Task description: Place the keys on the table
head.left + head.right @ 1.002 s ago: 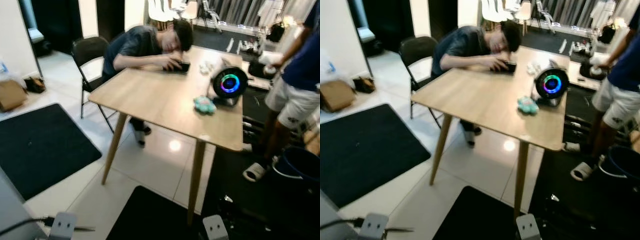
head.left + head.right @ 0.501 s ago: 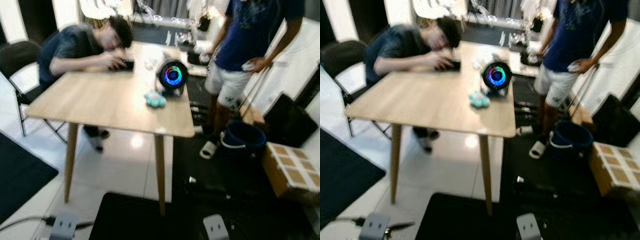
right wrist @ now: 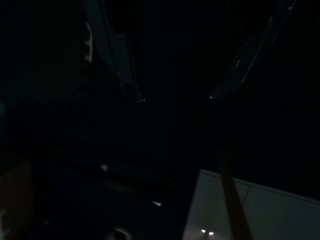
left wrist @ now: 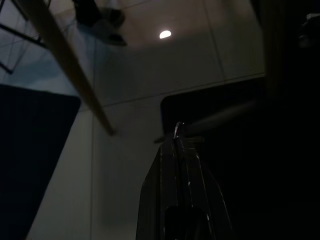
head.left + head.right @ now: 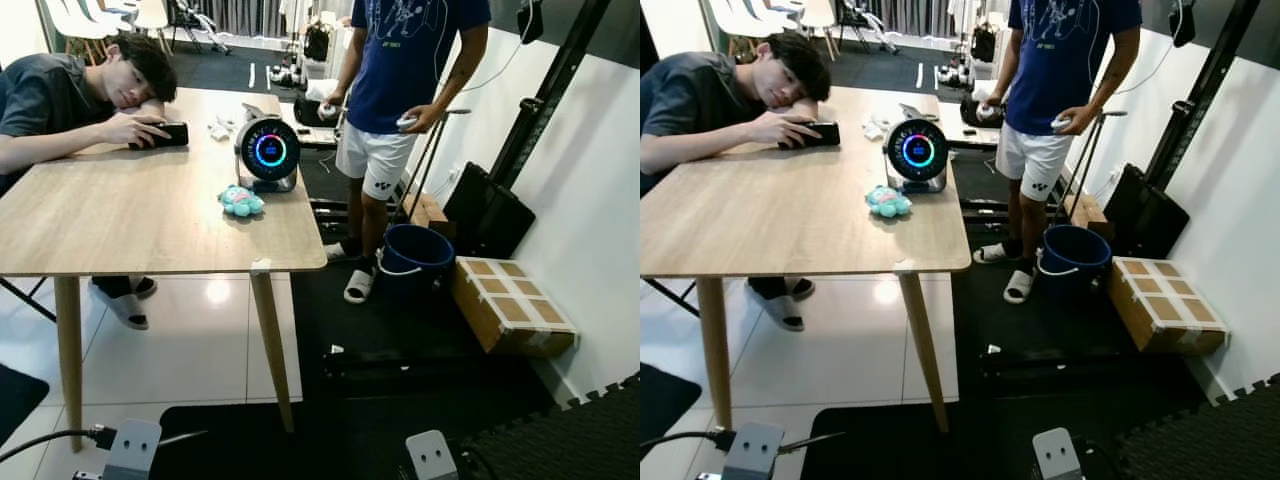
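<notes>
The left gripper (image 4: 178,131) hangs well above the floor, fingers pressed together, perhaps pinching a thin metal sliver; the keys cannot be made out. The right gripper (image 3: 175,95) is moving, spread wide. The table (image 5: 120,220) is near; 2 people crowd it, risking a collision.

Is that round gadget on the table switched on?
On. The round gadget stands upright on the wooden table, and a ring of blue, green and pink light glows on its dark face.
</notes>
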Robot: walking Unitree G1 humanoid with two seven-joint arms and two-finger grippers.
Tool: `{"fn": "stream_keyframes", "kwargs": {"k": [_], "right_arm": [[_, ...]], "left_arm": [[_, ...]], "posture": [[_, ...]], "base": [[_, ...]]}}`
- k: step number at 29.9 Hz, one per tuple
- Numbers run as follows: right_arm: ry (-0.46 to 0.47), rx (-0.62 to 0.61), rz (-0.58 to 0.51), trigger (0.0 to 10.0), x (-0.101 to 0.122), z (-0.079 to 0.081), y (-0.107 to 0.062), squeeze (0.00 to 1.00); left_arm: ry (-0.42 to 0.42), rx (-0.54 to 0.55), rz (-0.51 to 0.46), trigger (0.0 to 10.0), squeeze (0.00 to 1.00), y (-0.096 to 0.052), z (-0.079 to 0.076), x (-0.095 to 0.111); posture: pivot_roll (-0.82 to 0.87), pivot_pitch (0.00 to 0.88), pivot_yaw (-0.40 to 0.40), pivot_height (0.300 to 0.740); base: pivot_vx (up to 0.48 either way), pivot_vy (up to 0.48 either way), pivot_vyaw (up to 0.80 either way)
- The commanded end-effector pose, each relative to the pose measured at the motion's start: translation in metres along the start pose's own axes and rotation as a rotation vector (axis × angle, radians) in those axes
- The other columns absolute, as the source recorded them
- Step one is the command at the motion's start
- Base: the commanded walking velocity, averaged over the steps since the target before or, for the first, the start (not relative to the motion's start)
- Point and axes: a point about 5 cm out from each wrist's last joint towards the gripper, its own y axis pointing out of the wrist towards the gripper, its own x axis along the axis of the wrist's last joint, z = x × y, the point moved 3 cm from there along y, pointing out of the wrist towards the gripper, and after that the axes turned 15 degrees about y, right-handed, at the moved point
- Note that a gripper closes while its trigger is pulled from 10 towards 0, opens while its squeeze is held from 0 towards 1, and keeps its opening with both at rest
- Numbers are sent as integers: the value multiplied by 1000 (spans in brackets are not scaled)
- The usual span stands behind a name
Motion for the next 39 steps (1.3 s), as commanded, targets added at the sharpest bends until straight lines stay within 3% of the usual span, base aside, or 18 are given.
{"fn": "stream_keyframes", "kwargs": {"k": [1, 10, 11, 14, 15, 16, 17, 18, 20, 22, 26, 31, 35, 39], "right_arm": [[-24, 21, -10, 10000, 1, 1, 0, 0], [-100, 147, -125, 10000, 28, 25, 8, 0], [-75, 178, -170, 10000, 41, 33, 10, 0], [-65, 191, -188, 10000, 46, 36, 11, 0], [-55, 205, -224, 10000, 56, 40, 13, 0], [-55, 205, -224, 10000, 56, 40, 13, 0], [-41, 225, -277, 10000, 71, 45, 15, 0], [-41, 225, -277, 10000, 71, 45, 15, 0], [-31, 238, -340, 10000, 91, 47, 17, 0], [-30, 238, -353, 10000, 96, 46, 18, 0], [-3, 248, -439, 10000, 121, 49, 18, 0], [11, 268, -512, 10000, 142, 56, 15, 0], [21, 291, -558, 10000, 156, 64, 12, 0], [-6, 325, -577, 10000, 161, 69, 9, 0]], "left_arm": [[0, -12, 13, 10000, 0, -2, -6, -4], [4, 10, -42, 10000, 0, -2, -2, 10], [34, -36, -152, 10000, 0, -2, -3, 37], [47, -57, -197, 10000, 0, -3, -4, 47], [-1, -84, -266, 10000, 0, -2, -5, 72], [-1, -84, -266, 10000, 0, -2, -5, 72], [-88, -152, -372, 10000, 0, -6, -7, 110], [-88, -152, -372, 10000, 0, -6, -7, 110], [-198, -271, -537, 10000, 0, -19, -6, 164], [-213, -268, -572, 10000, 0, -21, -2, 176], [-167, -145, -670, 10000, 0, -26, 15, 214], [-124, -26, -670, 10000, 0, -22, 26, 224], [-113, 53, -574, 10000, 0, -15, 40, 201], [-132, 10, -543, 10000, 0, -19, 38, 190]], "posture": [[220, 139, -55, 740], [221, 138, -65, 740], [227, 136, -76, 740], [227, 136, -76, 740], [233, 131, -98, 740], [233, 131, -98, 740], [230, 129, -103, 740], [230, 129, -103, 740], [229, 124, -109, 740], [228, 122, -109, 740], [223, 118, -106, 740], [218, 112, -102, 740], [217, 110, -101, 740], [219, 109, -106, 740]], "base": [[0, 0, 0], [0, 0, 0], [0, 0, 0], [0, 0, 0], [0, 0, 0], [0, 0, 0], [0, 0, 0], [0, 0, 0], [0, 0, 0], [0, 0, 0], [0, 0, 0], [0, 0, 0], [0, 0, 0], [0, 0, 0]]}}
